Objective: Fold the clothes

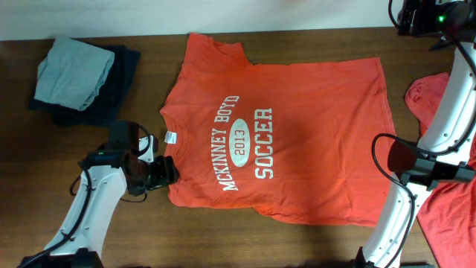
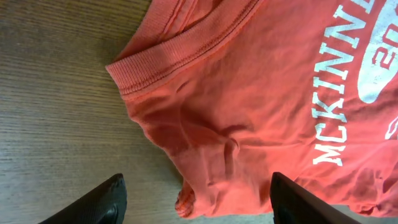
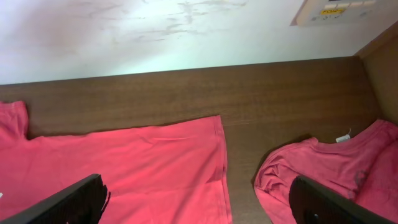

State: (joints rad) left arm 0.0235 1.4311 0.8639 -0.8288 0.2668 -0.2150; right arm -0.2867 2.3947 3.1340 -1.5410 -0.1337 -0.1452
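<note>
An orange-red T-shirt (image 1: pixel 297 126) lies spread flat mid-table, with white "McKINNEY BOYD 2013 SOCCER" print, collar (image 1: pixel 168 126) to the left and hem to the right. My left gripper (image 1: pixel 165 171) sits low at the shirt's near-left shoulder. In the left wrist view it (image 2: pixel 199 202) is open, with a bunched edge of the shirt (image 2: pixel 211 180) between its fingers, not pinched. My right gripper (image 3: pixel 199 202) is open and empty, high above the shirt's hem (image 3: pixel 219 162). A second orange-red shirt (image 1: pixel 435 93) (image 3: pixel 329 168) lies crumpled at the right.
A pale grey-green folded garment (image 1: pixel 74 71) rests on a dark navy one (image 1: pixel 123 63) at the back left. The right arm's white link (image 1: pixel 455 97) stands over the crumpled shirt. A white wall (image 3: pixel 155 31) rises behind the table's far edge.
</note>
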